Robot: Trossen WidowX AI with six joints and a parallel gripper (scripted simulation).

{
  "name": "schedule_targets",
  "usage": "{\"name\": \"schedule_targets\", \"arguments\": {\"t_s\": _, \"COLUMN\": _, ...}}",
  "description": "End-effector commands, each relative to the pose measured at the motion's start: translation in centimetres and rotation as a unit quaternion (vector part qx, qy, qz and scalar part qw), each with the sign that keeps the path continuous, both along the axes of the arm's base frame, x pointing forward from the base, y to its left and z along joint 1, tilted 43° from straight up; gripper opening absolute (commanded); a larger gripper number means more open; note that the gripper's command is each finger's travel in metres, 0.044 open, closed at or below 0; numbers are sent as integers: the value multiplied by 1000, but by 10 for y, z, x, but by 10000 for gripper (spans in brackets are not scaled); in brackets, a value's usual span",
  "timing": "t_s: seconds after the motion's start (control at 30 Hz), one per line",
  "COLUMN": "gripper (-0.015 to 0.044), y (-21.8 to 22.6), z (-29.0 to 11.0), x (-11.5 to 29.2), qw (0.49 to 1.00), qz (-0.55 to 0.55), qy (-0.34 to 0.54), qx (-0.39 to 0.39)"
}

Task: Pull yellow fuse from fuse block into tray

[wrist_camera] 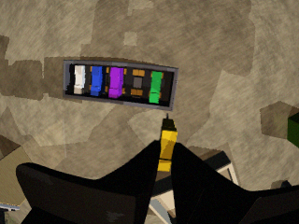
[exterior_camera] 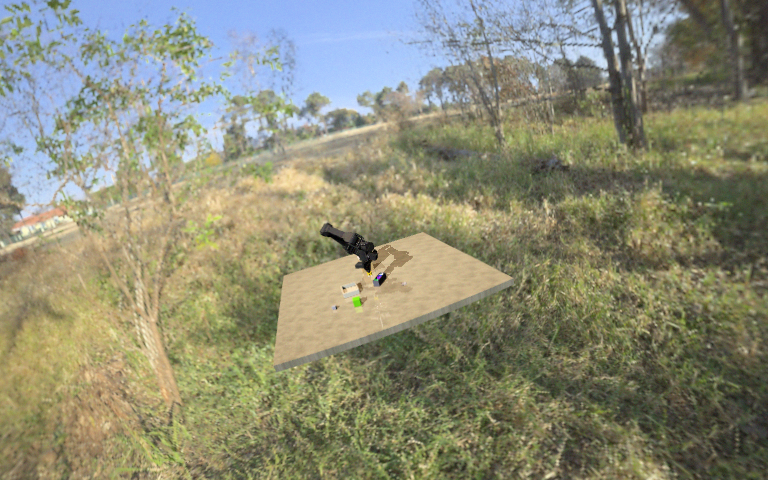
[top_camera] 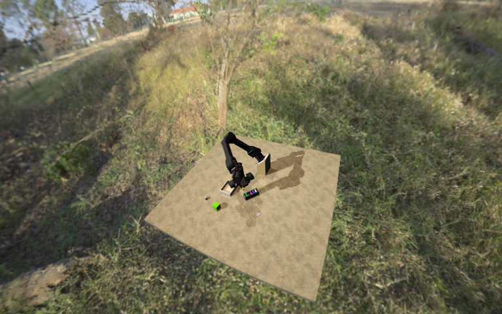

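Note:
My gripper (wrist_camera: pixel 165 147) (top_camera: pixel 242 188) is shut on the yellow fuse (wrist_camera: pixel 168 144) (top_camera: pixel 243 189) (exterior_camera: pixel 369 274). It holds the fuse in the air, clear of the fuse block (wrist_camera: pixel 119 104) (top_camera: pixel 251 197) (exterior_camera: pixel 378 283), on the side toward the tray. White (wrist_camera: pixel 79 78), blue (wrist_camera: pixel 96 80), purple (wrist_camera: pixel 116 81) and green (wrist_camera: pixel 156 87) fuses stand in the block. The slot between purple and green is empty. The tray (top_camera: pixel 226 193) (exterior_camera: pixel 351 294) (wrist_camera: pixel 222 159) lies close to the gripper; in the wrist view the fingers cover much of it.
A bright green cube (top_camera: pixel 216 206) (exterior_camera: pixel 357 302) and a small grey object (top_camera: pixel 206 198) (exterior_camera: pixel 334 307) lie near the tray. A tan upright panel (top_camera: pixel 261 169) stands behind the block, near the arm. A small pale flat piece (top_camera: pixel 257 214) lies in front of the block.

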State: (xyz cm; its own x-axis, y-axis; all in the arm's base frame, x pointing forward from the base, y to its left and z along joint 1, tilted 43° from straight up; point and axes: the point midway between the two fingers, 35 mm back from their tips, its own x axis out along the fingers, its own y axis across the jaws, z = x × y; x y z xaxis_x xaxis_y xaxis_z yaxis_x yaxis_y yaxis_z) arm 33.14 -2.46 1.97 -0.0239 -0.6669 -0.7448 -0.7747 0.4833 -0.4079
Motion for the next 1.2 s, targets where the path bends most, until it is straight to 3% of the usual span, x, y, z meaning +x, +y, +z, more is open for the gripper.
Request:
{"name": "schedule_targets", "arguments": {"t_s": 0.0, "gripper": 0, "y": -25, "z": 24, "x": -1, "qw": 1000, "qz": 0, "qy": -1, "qx": 0}}
{"name": "schedule_targets", "arguments": {"t_s": 0.5, "gripper": 0, "y": -105, "z": 98, "x": -26, "qw": 1000, "qz": -2, "qy": -1, "qx": -11}}
{"name": "schedule_targets", "arguments": {"t_s": 1.17, "gripper": 0, "y": -120, "z": 84, "x": -26, "qw": 1000, "qz": -2, "qy": -1, "qx": -12}}
